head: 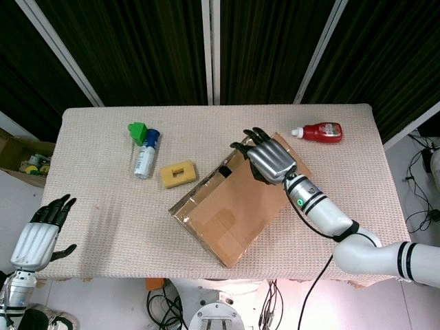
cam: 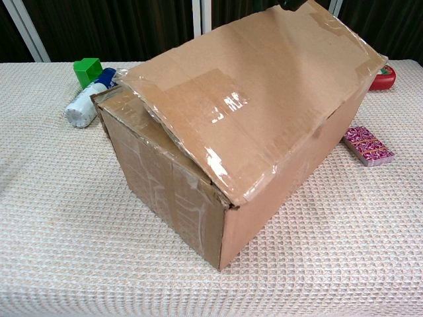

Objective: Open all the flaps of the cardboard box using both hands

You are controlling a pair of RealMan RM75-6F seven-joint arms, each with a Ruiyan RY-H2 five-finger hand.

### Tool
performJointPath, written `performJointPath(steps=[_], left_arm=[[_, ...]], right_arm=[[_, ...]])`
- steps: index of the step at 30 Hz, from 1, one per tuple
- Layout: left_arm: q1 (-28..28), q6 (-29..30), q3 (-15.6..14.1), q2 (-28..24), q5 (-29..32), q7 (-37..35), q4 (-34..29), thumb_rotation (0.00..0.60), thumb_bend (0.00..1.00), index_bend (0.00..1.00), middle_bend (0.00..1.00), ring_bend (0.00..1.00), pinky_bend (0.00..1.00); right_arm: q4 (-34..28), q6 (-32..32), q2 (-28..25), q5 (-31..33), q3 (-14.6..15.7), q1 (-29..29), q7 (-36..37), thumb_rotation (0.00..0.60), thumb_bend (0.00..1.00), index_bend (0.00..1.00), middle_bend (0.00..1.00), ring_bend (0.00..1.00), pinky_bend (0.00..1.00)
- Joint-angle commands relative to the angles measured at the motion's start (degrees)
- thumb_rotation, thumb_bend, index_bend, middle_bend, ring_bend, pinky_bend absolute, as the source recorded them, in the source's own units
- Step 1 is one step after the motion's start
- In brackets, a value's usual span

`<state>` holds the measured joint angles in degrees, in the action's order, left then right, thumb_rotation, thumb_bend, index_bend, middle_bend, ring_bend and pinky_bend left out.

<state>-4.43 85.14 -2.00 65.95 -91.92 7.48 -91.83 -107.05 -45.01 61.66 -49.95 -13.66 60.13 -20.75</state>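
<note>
The cardboard box (head: 227,220) stands at the table's middle, its long taped top flap (cam: 251,99) tilted up at the far right end. My right hand (head: 270,157) sits on that flap's far edge, fingers curled over it and holding it raised. In the chest view only a dark tip of the right hand (cam: 291,4) shows above the flap. A second flap (cam: 125,105) lies flat beneath it on the left. My left hand (head: 40,237) hangs off the table's near left corner, fingers apart, holding nothing, far from the box.
A white spray bottle (head: 144,155) with a green block (head: 138,130) lies at the back left, a yellow sponge (head: 178,173) beside the box. A red bottle (head: 320,132) lies at the back right, and a pink patterned pack (cam: 368,145) sits right of the box.
</note>
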Motion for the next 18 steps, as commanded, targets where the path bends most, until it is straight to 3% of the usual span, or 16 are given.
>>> performJointPath(steps=[1,11,18], left_arm=[[-0.03,0.01,0.02,-0.01,-0.05,0.04,-0.04,0.600,0.12,0.04,0.05,0.09,0.20],[-0.22,-0.19,0.04,-0.16,-0.22,1.13,-0.97,0.600,0.12,0.04,0.05,0.09,0.20],[-0.35,-0.46,0.01,-0.29,-0.23,1.87,-1.62,0.600,0.12,0.04,0.05,0.09,0.20]], right_arm=[[-1.05,-0.66,-0.99,-0.47,-0.12,-0.40,0.59,0.590,0.94,0.19,0.54,0.05,0.00],[-8.52,-2.14,-7.92,-2.82,-1.78,-2.75,4.14,0.588,0.93,0.16,0.57,0.07,0.00],[-15.31,-3.60,-15.08,-8.29,-2.17,-6.90,7.55,0.581,0.91,0.15,0.56,0.08,0.00]])
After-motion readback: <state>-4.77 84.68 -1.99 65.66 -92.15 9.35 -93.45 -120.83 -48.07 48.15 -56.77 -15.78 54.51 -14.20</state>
